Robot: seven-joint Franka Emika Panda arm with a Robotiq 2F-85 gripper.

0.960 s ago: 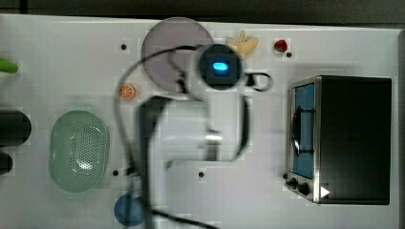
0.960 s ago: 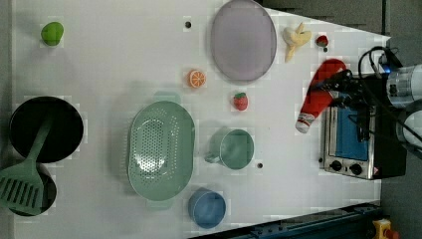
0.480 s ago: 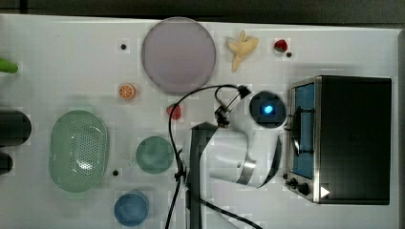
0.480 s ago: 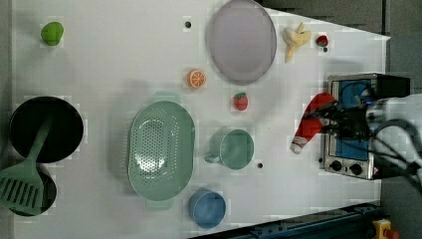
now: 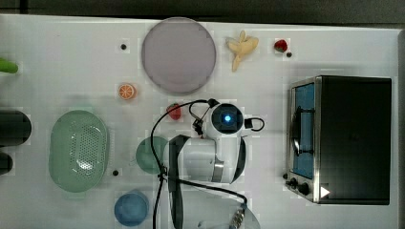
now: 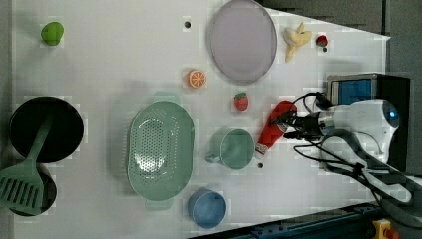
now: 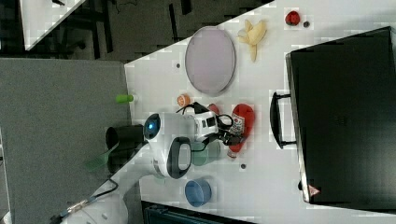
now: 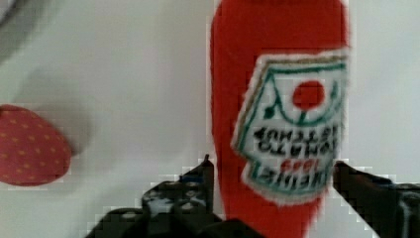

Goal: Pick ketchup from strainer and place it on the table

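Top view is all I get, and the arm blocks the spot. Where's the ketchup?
Observer: In the left view the ketchup is out of the strainer. It shows lengthwise, with the table as its background, between the teal cup and the toaster oven.
Operator: Cap pointing where?
Observer: Toward the left view's bottom, close beside the cup's rim.
Operator: And the gripper?
Observer: The gripper is around the bottle's middle. I cannot tell whether the bottle already rests on the table.
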